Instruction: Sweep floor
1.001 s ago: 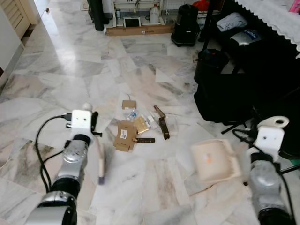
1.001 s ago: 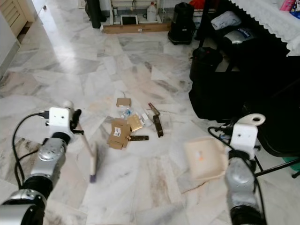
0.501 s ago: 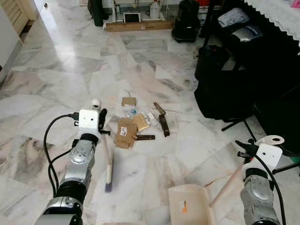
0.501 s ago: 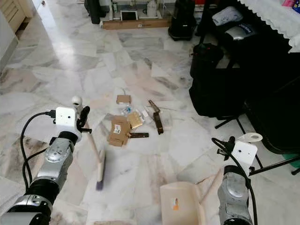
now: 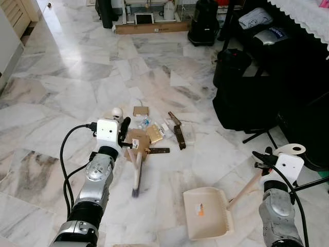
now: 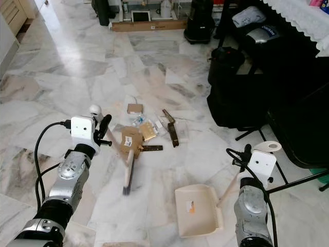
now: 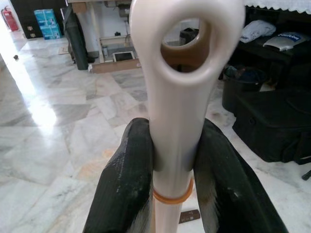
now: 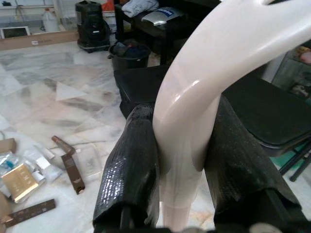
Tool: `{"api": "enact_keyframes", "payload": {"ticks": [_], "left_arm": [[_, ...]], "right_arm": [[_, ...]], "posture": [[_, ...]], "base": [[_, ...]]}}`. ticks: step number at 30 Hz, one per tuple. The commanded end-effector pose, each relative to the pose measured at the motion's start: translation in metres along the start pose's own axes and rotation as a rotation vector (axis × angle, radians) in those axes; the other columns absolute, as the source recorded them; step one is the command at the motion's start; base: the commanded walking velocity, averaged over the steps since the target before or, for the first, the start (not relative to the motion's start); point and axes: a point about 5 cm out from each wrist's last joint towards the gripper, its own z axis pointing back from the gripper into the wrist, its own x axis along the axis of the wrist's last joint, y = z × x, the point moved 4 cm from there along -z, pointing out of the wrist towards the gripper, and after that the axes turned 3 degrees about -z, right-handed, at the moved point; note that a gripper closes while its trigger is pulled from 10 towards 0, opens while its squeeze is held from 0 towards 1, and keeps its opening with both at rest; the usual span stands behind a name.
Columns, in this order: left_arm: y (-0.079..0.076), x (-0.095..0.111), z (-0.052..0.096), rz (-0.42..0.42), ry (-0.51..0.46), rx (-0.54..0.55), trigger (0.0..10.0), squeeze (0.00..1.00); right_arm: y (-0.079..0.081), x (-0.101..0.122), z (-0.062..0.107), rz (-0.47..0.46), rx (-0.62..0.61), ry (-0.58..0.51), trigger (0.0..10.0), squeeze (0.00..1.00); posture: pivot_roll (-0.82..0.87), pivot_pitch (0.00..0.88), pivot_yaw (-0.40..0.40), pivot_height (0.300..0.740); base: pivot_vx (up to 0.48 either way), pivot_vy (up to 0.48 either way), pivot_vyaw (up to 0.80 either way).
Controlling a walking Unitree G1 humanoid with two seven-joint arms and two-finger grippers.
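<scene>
Clamping the cream broom handle [image 7: 175,121], the left gripper [image 5: 125,140] angles its broom head [image 5: 136,186] at centre frame below the cardboard litter [image 5: 138,140]. Lower right, the right gripper [image 8: 182,160] squeezes the dustpan [image 5: 206,219] handle on marble floor [image 5: 77,77].

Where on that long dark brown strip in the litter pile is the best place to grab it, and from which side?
Grip the dark brown strip at its middle, across its narrow width, coming straight down from above. It lies flat on the marble floor and runs away from the robot, so the gripper's fingers would likely need to close from the strip's left and right.
</scene>
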Motion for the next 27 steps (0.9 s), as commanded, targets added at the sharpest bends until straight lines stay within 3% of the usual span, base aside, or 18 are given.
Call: {"api": "enact_keyframes", "payload": {"ticks": [1,27], "left_arm": [[-0.002,0.015,-0.004,-0.018,-0.056,-0.013,10.0,0.00],[-0.006,0.024,-0.010,-0.011,-0.078,-0.028,10.0,0.00]], "right_arm": [[0.000,0.012,-0.002,-0.001,0.003,-0.053,10.0,0.00],[0.004,0.010,-0.003,-0.022,0.013,-0.043,10.0,0.00]], "posture": [[0.03,0.083,0.008,0.740],[0.03,0.081,0.007,0.740]], "base": [[0.330,0.000,0.00],[0.350,0.000,0.00]]}}
